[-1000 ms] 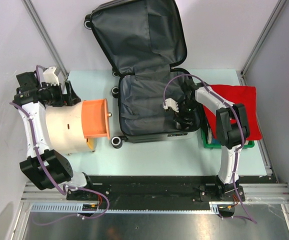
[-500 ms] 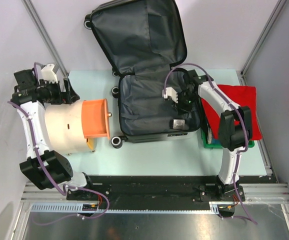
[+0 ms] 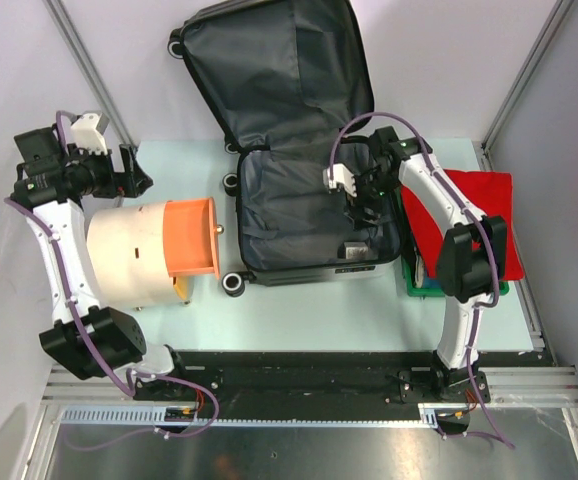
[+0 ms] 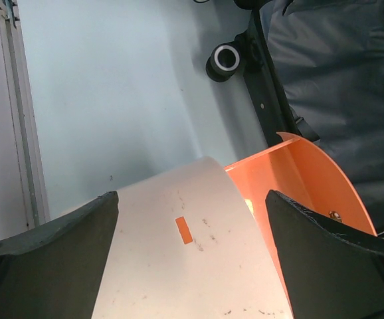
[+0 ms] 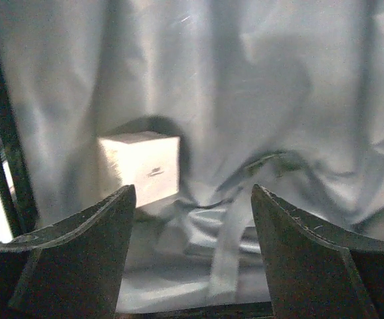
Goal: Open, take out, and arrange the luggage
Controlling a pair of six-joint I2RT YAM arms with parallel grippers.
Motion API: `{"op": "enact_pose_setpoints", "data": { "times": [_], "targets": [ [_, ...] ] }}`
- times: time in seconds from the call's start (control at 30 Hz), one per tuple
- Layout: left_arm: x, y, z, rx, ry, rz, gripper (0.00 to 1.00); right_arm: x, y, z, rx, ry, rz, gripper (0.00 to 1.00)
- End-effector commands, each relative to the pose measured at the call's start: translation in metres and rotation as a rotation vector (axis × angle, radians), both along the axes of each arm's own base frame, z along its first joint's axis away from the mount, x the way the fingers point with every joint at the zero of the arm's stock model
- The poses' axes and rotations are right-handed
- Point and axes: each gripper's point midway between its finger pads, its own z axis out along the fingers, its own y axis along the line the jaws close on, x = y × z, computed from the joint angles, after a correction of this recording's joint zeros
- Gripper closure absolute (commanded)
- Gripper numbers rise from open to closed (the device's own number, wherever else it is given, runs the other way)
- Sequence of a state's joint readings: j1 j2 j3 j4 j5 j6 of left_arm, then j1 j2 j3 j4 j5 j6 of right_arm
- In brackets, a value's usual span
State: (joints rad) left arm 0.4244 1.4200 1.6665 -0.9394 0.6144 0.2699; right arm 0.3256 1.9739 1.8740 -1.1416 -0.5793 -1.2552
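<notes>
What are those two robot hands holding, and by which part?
Nothing. The left hand is open over the beige cylinder; the right hand is open inside the suitcase, above a small pale block.

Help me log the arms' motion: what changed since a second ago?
The right gripper drew back from the near corner of the luggage toward its hinge, open and empty, uncovering a small pale block on the lining. The left gripper, open, rose higher above the beige cylinder. The luggage, cylinder and red cloth stayed put.
</notes>
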Motion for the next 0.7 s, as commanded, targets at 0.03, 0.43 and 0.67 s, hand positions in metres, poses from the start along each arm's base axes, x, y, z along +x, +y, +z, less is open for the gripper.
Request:
{"op": "enact_pose_setpoints", "data": {
  "times": [0.03, 0.43, 0.67],
  "targets": [
    [-0.004, -0.010, 0.016, -0.012, -0.041, -0.021, 0.03, -0.046, -0.018, -0.029, -0.059, 0.168, 0.082, 0.21],
    [-0.002, -0.010, 0.009, -0.026, -0.022, -0.023, 0.03, -0.061, -0.015, -0.093, -0.116, 0.212, 0.104, 0.20],
    [-0.003, -0.009, 0.008, -0.022, -0.021, -0.023, 0.03, -0.034, -0.012, -0.106, -0.135, 0.106, 0.021, 0.37]
  ]
}}
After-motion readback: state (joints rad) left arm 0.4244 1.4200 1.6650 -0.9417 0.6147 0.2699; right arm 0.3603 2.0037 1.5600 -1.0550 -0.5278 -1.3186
